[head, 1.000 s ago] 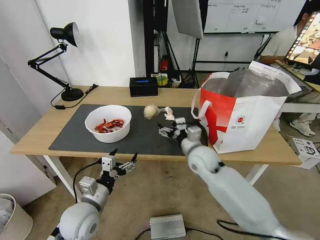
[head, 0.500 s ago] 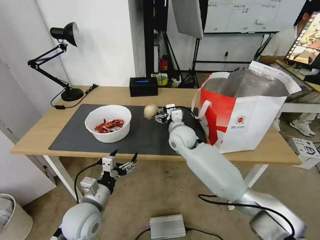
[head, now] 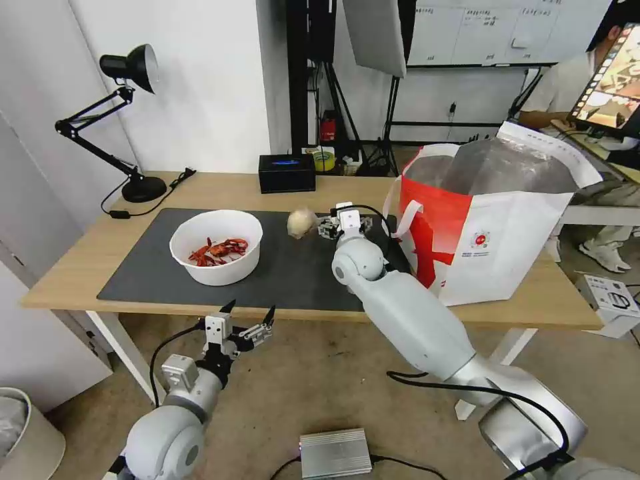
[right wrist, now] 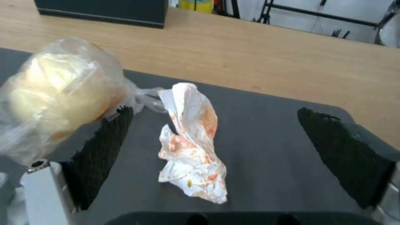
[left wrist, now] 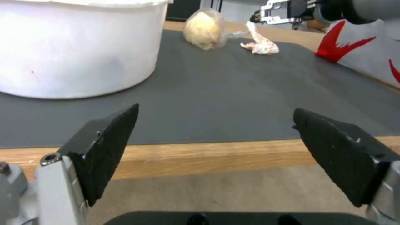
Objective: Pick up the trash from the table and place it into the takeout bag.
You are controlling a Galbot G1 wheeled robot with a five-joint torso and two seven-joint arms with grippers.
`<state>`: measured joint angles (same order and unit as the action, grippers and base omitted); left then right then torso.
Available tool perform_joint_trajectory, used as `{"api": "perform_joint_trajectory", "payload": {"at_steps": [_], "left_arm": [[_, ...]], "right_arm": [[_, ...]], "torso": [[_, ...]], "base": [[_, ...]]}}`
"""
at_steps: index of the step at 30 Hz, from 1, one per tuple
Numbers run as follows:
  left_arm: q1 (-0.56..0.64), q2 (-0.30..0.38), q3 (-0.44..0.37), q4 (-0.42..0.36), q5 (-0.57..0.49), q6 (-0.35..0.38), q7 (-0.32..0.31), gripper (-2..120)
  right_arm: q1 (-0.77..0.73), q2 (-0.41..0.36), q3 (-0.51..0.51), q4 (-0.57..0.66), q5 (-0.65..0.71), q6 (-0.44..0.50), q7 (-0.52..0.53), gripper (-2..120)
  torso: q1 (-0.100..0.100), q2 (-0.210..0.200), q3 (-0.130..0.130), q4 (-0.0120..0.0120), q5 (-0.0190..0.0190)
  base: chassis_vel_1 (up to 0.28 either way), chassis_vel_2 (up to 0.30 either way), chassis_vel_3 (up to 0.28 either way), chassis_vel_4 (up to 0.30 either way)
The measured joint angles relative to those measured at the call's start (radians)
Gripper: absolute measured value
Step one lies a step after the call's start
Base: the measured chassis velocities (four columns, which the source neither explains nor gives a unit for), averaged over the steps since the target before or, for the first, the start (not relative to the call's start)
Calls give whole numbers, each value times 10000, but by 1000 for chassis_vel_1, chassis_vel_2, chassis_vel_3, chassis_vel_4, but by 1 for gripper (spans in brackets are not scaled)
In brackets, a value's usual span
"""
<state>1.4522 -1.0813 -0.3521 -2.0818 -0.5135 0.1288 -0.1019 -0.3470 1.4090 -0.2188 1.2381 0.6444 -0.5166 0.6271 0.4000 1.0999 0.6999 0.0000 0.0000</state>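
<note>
While beige ball (right wrist: 62, 90) crowds one side, right gripper (right wrist: 217, 156) fingers (right wrist: 102, 147) spread wide round tissue wad (right wrist: 192, 150), gripping nothing.

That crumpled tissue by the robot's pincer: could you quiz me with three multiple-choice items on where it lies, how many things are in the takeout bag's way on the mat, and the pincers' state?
1. The tissue wad lies:
A. in the bowl
B. on the dark mat
C. in the bag

2. Trash items on the mat:
A. one
B. three
C. five

3. The right pincer is:
A. open around the wad
B. shut on the ball
C. inside the bag

Answers: 1 B, mat shows all round it. 2 B: bowl, ball, wad. 3 A, pads apart either side.
</note>
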Motion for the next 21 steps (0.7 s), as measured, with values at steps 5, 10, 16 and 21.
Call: {"api": "perform_joint_trajectory", "payload": {"at_steps": [5,10,16,21], "left_arm": [[-43,-13,29,5,53,-35,82,100],[-35,-98,96,-2,128,-47,109,100],[-13,-124,111,2,154,-82,110,100],[21,-121,100,2,165,-136,109,100]], "right_arm": [[188,149,47,-477,-23,6,-187,100],[339,319,48,-901,-51,27,-405,100],[553,501,62,-1346,-53,16,-504,100],[682,532,74,-1566,-116,-81,-558,100]], "torso": [[0,0,0,-1,0],[-1,0,1,1,0],[-1,0,1,0,0],[-1,1,1,0,0]], "base": [[0,0,0,0],[0,0,0,0],[0,0,0,0],[0,0,0,0]]}}
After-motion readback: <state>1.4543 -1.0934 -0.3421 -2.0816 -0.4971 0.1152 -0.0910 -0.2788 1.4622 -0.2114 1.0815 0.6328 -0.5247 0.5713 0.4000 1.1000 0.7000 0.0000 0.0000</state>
